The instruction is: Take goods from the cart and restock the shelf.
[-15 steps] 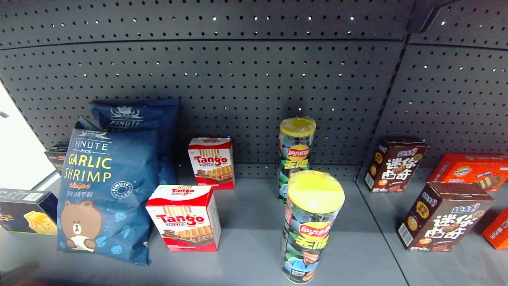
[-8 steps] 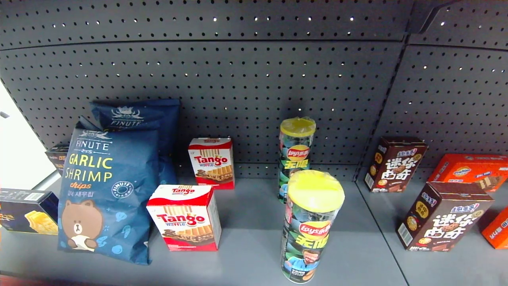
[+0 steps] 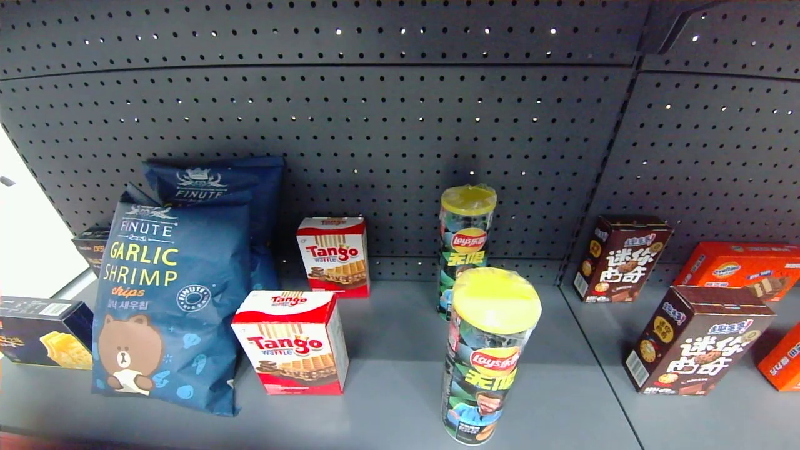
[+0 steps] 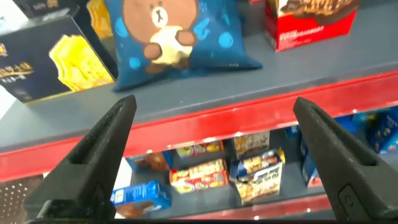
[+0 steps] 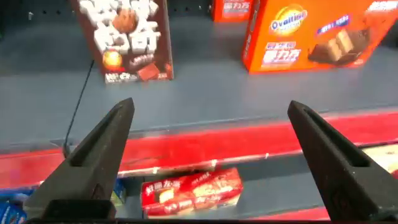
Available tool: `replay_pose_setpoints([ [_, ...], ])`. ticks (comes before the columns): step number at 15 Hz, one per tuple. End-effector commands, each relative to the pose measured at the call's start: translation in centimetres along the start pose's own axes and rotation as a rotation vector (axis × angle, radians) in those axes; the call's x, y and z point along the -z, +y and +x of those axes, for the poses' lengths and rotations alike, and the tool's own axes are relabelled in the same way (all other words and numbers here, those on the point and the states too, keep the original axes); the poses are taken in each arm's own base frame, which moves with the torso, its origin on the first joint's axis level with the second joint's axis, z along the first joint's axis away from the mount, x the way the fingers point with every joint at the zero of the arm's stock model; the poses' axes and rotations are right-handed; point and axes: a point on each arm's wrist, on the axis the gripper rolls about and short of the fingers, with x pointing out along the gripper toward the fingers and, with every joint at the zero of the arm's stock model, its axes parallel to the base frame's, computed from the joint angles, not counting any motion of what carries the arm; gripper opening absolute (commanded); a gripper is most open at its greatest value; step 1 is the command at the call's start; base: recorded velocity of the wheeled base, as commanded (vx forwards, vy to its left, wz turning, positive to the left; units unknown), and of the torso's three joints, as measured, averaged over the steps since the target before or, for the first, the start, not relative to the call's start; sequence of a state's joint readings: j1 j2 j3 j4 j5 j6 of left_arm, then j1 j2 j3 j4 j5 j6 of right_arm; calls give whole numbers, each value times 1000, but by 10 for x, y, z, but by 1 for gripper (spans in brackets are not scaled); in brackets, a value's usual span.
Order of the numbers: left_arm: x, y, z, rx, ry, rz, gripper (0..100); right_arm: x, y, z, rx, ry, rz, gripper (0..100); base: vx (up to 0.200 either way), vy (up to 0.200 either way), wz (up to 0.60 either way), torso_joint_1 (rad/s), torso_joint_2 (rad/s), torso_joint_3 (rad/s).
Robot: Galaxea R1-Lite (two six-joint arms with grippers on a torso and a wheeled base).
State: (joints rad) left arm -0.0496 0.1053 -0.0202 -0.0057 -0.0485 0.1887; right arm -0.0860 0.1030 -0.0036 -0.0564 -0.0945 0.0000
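On the grey shelf (image 3: 394,381) stand a blue chip bag with a bear (image 3: 169,300), two red-and-white wafer boxes (image 3: 290,344), two yellow-lidded chip cans (image 3: 490,356) and two brown biscuit boxes (image 3: 697,340). My left gripper (image 4: 214,104) is open and holds nothing. It hangs in front of the shelf's red front edge (image 4: 249,115), below the blue chip bag (image 4: 174,31). My right gripper (image 5: 210,107) is open too, before the red front edge (image 5: 217,146), near a brown biscuit box (image 5: 124,37) and an orange box (image 5: 311,34).
A dark box with yellow chips (image 3: 40,331) lies at the shelf's left end and orange boxes (image 3: 737,269) at the right. A perforated back panel (image 3: 375,137) closes the rear. Free board lies between wafer boxes and cans. Packed goods (image 4: 205,174) fill the shelf below.
The head view has shifted slightly, and a dark shape at its lower left corner is gone. The goods on the shelf have not moved.
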Motion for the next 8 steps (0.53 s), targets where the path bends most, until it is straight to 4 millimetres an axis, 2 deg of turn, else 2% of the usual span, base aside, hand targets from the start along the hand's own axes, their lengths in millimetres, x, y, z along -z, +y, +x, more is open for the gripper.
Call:
replay_pose_setpoints([
  [1,0,0,-2,13,-24,3,100,1,0,-1,-12,-14,7,100,0,0,0,0,0,0],
  [4,-1,-4,-2,163,-49,-14,100,6,1,-1,-31,34,51,100,0,0,0,0,0,0],
  [8,-1,-5,-2,201,-53,-60,100,7,1,-1,-53,41,5,100,0,0,0,0,0,0],
])
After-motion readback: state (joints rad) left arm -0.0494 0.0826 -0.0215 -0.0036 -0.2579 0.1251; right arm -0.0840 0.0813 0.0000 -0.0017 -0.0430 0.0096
